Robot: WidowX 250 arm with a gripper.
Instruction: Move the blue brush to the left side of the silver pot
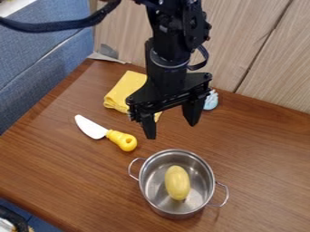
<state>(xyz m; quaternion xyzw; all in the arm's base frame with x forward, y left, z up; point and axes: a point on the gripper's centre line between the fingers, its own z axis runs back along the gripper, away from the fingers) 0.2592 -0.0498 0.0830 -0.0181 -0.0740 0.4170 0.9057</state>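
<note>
While the jaws hang wide apart at twelve o'clock from the pot [155, 173], the blue brush [210, 101] lies partly hidden toward one o'clock on the tabletop [266, 149]. One yellow oval [177, 182] sits inside the pot.

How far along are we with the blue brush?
Nothing looks done: what appears to be the blue brush lies well beyond the silver pot, partly behind the gripper. Nothing is in hand; the fingers are apart and empty. Left: grasp the brush, carry it over, and set it down on the pot's left side.
</note>
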